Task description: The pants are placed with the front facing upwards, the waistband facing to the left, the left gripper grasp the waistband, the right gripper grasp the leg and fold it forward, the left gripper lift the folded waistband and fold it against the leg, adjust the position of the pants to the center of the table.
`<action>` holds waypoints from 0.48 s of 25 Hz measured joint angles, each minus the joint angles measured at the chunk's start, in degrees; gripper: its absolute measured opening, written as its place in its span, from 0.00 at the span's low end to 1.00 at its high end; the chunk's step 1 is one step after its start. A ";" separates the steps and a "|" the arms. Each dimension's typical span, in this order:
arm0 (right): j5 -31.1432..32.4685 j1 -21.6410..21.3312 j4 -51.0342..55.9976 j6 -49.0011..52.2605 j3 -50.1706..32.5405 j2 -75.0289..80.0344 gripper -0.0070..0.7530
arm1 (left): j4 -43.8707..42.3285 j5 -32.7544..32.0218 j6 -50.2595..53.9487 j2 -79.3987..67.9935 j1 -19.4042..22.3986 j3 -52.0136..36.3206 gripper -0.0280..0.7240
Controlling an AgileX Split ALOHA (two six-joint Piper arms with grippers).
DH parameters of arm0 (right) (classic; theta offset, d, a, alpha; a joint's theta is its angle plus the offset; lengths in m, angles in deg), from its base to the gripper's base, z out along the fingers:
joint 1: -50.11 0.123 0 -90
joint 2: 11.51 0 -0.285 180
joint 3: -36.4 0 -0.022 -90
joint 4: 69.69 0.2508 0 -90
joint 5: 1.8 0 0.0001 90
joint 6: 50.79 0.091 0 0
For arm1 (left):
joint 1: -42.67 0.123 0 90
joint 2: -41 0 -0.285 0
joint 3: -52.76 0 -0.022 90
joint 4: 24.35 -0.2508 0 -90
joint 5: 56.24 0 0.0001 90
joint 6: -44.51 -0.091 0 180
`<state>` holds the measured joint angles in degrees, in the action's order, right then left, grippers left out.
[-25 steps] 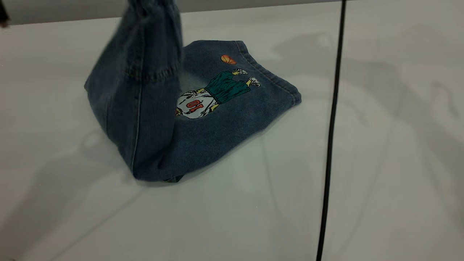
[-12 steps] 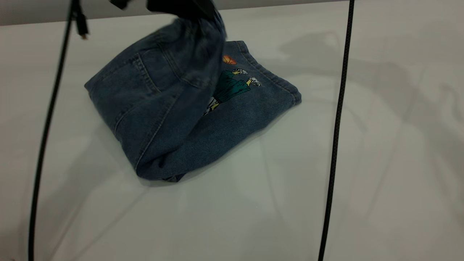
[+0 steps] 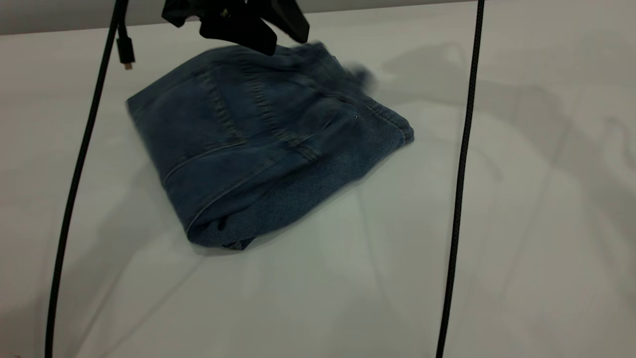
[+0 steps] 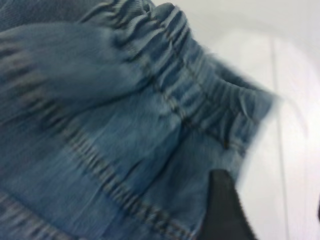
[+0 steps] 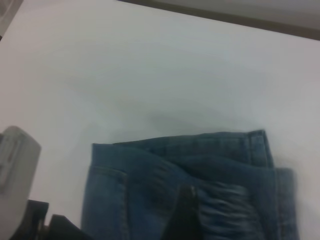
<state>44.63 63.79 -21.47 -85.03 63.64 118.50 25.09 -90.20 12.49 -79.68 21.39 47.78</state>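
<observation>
The pants (image 3: 238, 144) lie folded on the white table (image 3: 521, 223), back side with seams and pocket up. The upper half covers the leg (image 3: 323, 174), which shows as a paler strip along the near-right edge. The ruffled waistband (image 3: 355, 74) lies blurred at the far right of the fold, also seen close up (image 4: 200, 95). My left gripper (image 3: 285, 44) hovers just above the far edge of the pants, open, holding nothing; bare table shows between its fingers (image 4: 222, 210). A dark part of my right gripper (image 5: 183, 215) shows before the denim (image 5: 150, 190); it is outside the exterior view.
Two black cables hang in front of the scene, one at the left (image 3: 74, 199) with a loose plug (image 3: 126, 54), one at the right (image 3: 457, 199). A grey and black piece of hardware (image 5: 15, 165) sits beside the pants in the right wrist view.
The left gripper swung the raised waistband half rightward and down over the leg, covering the cartoon print, then let go; it now stands open above the fold.
</observation>
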 joint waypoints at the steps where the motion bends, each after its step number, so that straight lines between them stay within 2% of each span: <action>1: 0.06 0.00 0.00 0.00 0.00 0.00 0.74 | -0.27 -0.82 -0.76 0.52 0.07 0.00 0.62; 4: 1.10 0.00 0.00 0.00 0.00 0.00 0.74 | -2.95 -4.71 -2.25 3.41 0.14 0.94 0.67; 8: 2.28 0.00 -0.05 -1.02 0.00 0.00 0.74 | -9.67 -12.44 -1.51 10.01 0.14 1.27 0.68; 12: 3.83 0.06 1.47 -1.02 0.00 0.00 0.74 | -14.33 -16.32 0.77 18.54 0.14 1.27 0.69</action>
<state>48.46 63.85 -20.00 -86.05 63.64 118.50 10.75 -106.52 13.26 -61.14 21.53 49.05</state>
